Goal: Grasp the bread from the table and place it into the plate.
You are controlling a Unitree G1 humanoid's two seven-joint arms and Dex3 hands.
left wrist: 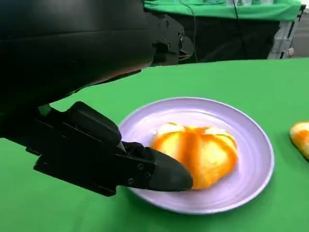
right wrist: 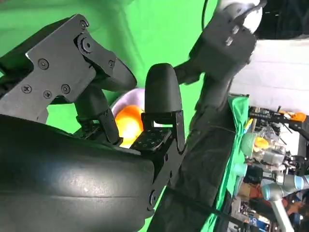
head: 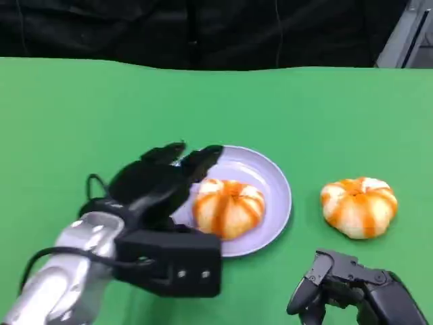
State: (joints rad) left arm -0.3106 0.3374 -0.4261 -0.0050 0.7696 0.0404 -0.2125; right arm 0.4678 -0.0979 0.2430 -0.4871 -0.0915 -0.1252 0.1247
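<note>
An orange-and-white striped bread [head: 229, 206] lies in the lilac plate [head: 270, 176] at the middle of the green table. My left hand [head: 159, 179] sits at the plate's left rim with its fingers spread. In the left wrist view one fingertip [left wrist: 169, 176] lies low beside the bread [left wrist: 198, 150], over the plate [left wrist: 193, 108], while another finger is close beside it, to its upper left. A second striped bread [head: 358, 205] lies on the table to the right of the plate. My right hand [head: 345, 284] hovers near the table's front edge, below that second bread, holding nothing.
The green cloth [head: 81, 115] is bare to the left of and behind the plate. A dark backdrop [head: 203, 27] runs along the table's far edge. The right wrist view shows my left forearm [right wrist: 227, 38] beyond the right hand's fingers [right wrist: 161, 94].
</note>
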